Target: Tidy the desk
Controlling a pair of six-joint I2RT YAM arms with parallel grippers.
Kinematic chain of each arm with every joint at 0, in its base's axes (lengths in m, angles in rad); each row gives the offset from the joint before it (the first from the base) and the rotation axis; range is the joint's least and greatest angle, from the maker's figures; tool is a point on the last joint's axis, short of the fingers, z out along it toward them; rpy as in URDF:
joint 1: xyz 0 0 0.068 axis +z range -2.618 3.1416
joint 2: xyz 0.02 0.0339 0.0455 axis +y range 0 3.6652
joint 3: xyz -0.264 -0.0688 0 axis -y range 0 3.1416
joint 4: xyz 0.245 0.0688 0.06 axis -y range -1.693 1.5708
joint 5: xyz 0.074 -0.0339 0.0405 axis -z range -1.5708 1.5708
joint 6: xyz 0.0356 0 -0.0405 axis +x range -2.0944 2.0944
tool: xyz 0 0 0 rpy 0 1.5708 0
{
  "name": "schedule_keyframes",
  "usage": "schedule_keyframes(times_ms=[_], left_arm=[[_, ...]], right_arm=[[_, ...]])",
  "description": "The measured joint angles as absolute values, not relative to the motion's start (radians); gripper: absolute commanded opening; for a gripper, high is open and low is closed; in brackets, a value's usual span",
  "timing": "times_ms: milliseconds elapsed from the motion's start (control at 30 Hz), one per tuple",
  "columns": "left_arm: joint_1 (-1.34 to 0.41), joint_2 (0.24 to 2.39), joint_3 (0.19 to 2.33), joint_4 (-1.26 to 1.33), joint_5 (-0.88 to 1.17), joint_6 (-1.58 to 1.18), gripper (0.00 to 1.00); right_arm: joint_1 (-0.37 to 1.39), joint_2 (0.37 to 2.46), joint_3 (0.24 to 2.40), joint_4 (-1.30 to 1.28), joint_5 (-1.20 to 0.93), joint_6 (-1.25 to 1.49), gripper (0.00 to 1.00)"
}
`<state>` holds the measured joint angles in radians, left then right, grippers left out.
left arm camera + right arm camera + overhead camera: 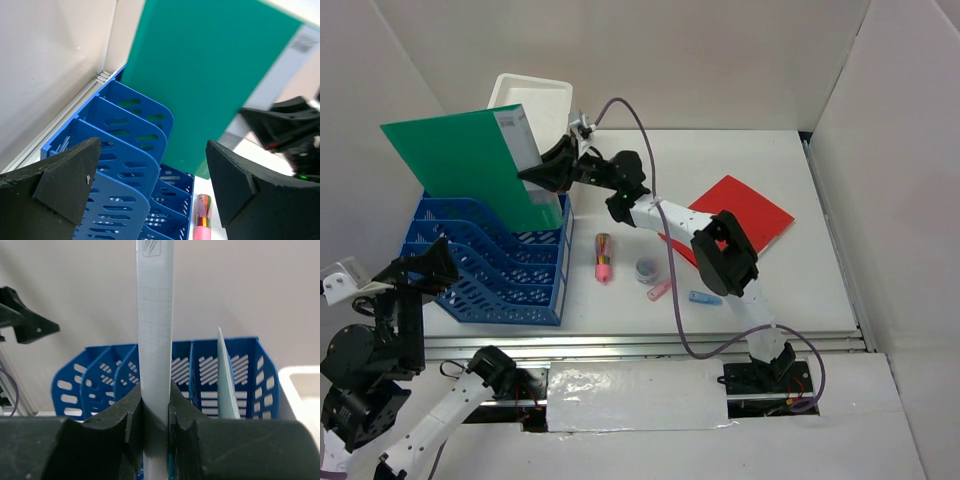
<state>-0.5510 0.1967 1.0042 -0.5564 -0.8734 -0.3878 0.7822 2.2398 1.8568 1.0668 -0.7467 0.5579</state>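
Right tool (pixel 537 175) grips green folder (pixel 470 165) above the desk (pixel 800 285).

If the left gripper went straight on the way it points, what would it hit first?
Probably the blue file rack, whose dividers sit straight ahead of the left gripper. The green folder held by the right gripper rises behind, depth unclear.

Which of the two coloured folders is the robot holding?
The green folder, pinched by the right fingers at the blue rack; the red folder lies flat on the desk.
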Motion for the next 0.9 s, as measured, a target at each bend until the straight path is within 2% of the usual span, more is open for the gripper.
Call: schedule_keyframes(times_ms=[900], left_arm=[[-0.551,0.201,0.992,-0.553,-0.788,-0.361,0.99]], right_arm=[[0.789,2.397,1.874,1.257,-0.691,0.632,0.01]])
